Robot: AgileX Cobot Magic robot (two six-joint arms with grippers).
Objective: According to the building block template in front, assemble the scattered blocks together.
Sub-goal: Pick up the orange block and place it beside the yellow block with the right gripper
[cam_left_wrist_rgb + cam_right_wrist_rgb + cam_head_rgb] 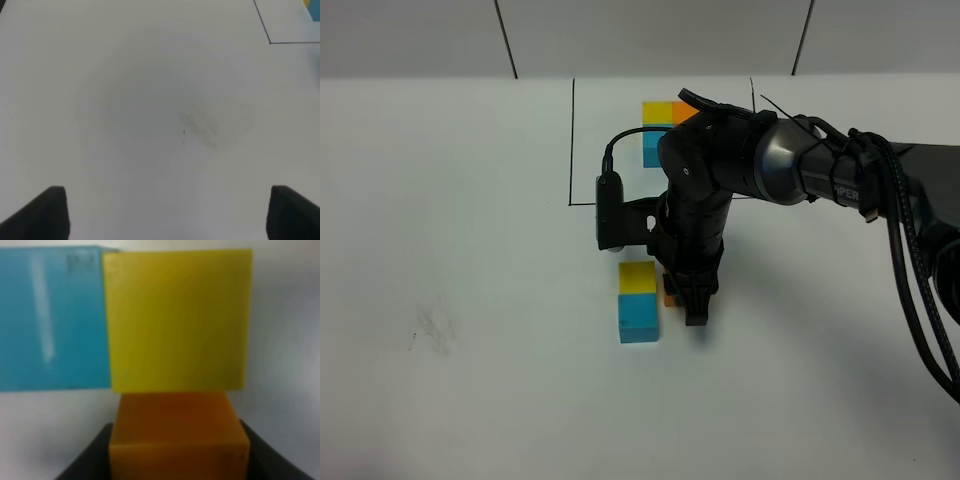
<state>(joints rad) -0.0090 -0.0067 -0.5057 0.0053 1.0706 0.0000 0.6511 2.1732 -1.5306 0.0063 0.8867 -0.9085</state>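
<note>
Black right arm (pixel 760 160) reaches across the middle, wrist pointing down; right gripper (pixel 692 300) is clamped on the orange cube (pixel 177 440). Orange cube sits against the yellow cube (pixel 638 277), which touches the cyan cube (pixel 638 318). White table (pixel 450 250) is bare to the left. Left gripper (pixel 167 212) hovers there, jaws apart. Template (pixel 660 130) sits inside the black frame (pixel 572 140), partly hidden by the arm.
</note>
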